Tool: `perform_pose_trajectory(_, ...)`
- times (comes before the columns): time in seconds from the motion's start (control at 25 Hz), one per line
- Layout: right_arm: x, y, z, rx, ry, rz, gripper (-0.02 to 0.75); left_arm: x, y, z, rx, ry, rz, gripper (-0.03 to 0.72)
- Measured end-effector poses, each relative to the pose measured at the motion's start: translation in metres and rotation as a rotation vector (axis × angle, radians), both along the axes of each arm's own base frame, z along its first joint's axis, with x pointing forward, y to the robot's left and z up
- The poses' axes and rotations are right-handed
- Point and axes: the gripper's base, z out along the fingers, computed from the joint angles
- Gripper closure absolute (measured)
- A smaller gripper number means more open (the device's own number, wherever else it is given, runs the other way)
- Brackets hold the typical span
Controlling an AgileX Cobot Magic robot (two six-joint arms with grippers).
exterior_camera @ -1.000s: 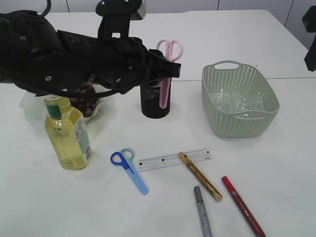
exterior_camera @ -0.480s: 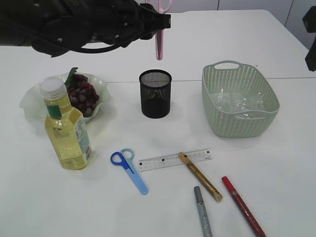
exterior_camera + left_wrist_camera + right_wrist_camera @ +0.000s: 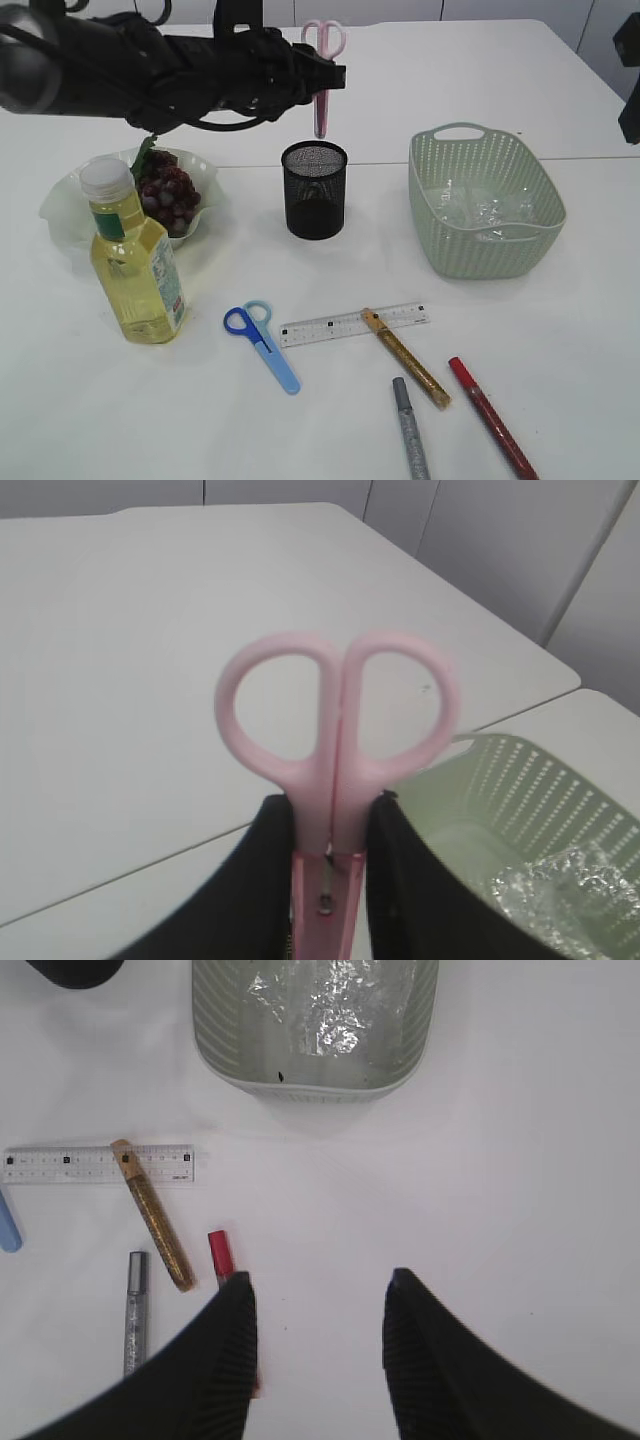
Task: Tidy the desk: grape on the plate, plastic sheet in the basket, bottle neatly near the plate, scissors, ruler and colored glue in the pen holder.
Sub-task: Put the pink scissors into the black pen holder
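Note:
My left gripper [image 3: 322,80] is shut on pink scissors [image 3: 322,60] and holds them upright, tip down, just above the black mesh pen holder [image 3: 314,190]. In the left wrist view the fingers clamp the scissors [image 3: 338,710] below the handles, with the gripper [image 3: 330,815] at the bottom. My right gripper [image 3: 318,1295] is open and empty above the table. Blue scissors [image 3: 262,345], ruler [image 3: 352,324], gold glue [image 3: 405,357], silver glue [image 3: 410,428] and red glue [image 3: 490,415] lie at the front. Grapes [image 3: 165,195] sit on the plate [image 3: 70,205]. The bottle [image 3: 135,260] stands beside it.
The green basket [image 3: 485,240] at the right holds the plastic sheet [image 3: 480,212], also in the right wrist view [image 3: 320,1005]. That view also shows the ruler [image 3: 95,1163], gold glue [image 3: 155,1215], silver glue [image 3: 135,1310] and red glue [image 3: 220,1255].
My left arm lifted the pink scissors from beside the pen holder to well above it, then came down slightly over the holder's mouth. The right gripper has not moved.

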Motion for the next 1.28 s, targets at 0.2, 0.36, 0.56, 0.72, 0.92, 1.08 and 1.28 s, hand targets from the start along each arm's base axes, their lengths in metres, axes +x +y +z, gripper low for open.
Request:
perform_pose_trajectory(0.2,0.000,-0.001,0.000,-0.008,-0.002,-0.001,0.425,0.013,0.006,-0.022,-0.001,0.013,0.007,0.551)
perform_pose_trajectory(0.36,0.000,-0.001,0.000,-0.010,-0.002,-0.001,0.425,0.019,0.011,-0.034,-0.013,0.016,0.008,0.551)
perform_pose_trajectory(0.56,0.000,-0.001,0.000,-0.012,-0.002,-0.001,0.425,0.021,0.011,-0.043,-0.016,0.025,0.005,0.551)
perform_pose_trajectory(0.72,0.000,-0.001,0.000,-0.015,-0.003,-0.002,0.425,0.021,0.011,-0.044,-0.022,0.021,0.002,0.551)
perform_pose_trajectory(0.92,0.000,-0.001,0.000,-0.016,-0.003,-0.002,0.426,0.023,0.010,-0.053,-0.017,0.034,0.000,0.550)
perform_pose_trajectory(1.08,0.000,-0.002,0.000,-0.018,-0.003,-0.002,0.425,0.023,0.009,-0.059,-0.016,0.040,-0.003,0.548)
perform_pose_trajectory(1.28,0.000,-0.002,0.000,-0.018,-0.003,-0.002,0.425,0.024,0.009,-0.058,-0.018,0.038,-0.005,0.545)
